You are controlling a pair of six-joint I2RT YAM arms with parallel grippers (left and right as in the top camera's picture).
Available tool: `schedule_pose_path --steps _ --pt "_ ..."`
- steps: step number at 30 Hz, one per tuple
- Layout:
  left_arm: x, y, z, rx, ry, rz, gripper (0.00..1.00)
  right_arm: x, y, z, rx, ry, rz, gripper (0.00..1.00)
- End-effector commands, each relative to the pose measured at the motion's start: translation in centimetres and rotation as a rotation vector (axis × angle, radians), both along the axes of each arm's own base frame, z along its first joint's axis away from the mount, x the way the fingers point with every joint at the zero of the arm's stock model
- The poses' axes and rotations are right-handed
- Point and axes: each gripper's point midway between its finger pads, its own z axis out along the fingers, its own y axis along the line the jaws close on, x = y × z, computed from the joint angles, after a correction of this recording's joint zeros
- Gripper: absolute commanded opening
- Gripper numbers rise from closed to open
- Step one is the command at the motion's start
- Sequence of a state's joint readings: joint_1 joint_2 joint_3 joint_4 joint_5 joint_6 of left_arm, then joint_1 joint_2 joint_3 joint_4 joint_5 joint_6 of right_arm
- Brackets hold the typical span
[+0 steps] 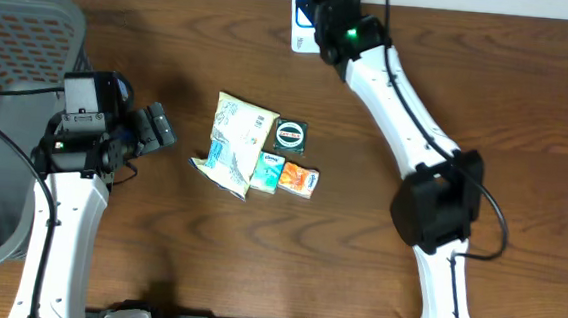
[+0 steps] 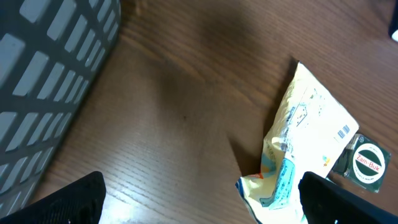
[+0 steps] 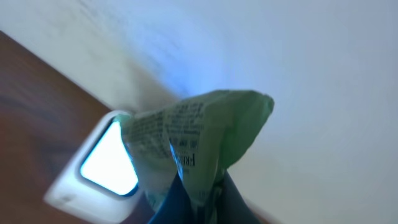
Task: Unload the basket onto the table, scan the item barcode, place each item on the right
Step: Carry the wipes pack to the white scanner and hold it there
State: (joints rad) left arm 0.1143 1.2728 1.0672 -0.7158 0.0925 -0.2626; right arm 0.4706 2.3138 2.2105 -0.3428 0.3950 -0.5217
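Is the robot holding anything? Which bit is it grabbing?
Yes. The right gripper pinches a green packet by its bottom edge, near the white scanner. The left gripper is open and holds nothing.

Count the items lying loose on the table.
4, clustered together: a large pale pouch, a square dark box beside it, and a teal packet and an orange packet side by side, nearer the robot than the box. Anything beneath the pouch would be hidden.
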Motion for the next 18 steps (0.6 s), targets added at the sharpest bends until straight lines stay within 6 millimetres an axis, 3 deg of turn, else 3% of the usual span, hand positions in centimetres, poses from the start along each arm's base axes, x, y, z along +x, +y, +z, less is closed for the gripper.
schedule_pose_path --steps 1,9,18 --pt "0.0 0.1 -0.1 -0.003 0.004 0.004 0.97 1.7 -0.1 -2.4 -0.301 -0.031 0.070 0.01" --pt "0.0 0.1 -0.1 -0.003 0.004 0.004 0.98 3.8 -0.5 -5.4 -0.462 -0.087 0.037 0.01" --pt "0.0 0.1 -0.1 -0.003 0.004 0.004 0.98 4.1 -0.3 -4.9 -0.449 -0.114 0.032 0.01"
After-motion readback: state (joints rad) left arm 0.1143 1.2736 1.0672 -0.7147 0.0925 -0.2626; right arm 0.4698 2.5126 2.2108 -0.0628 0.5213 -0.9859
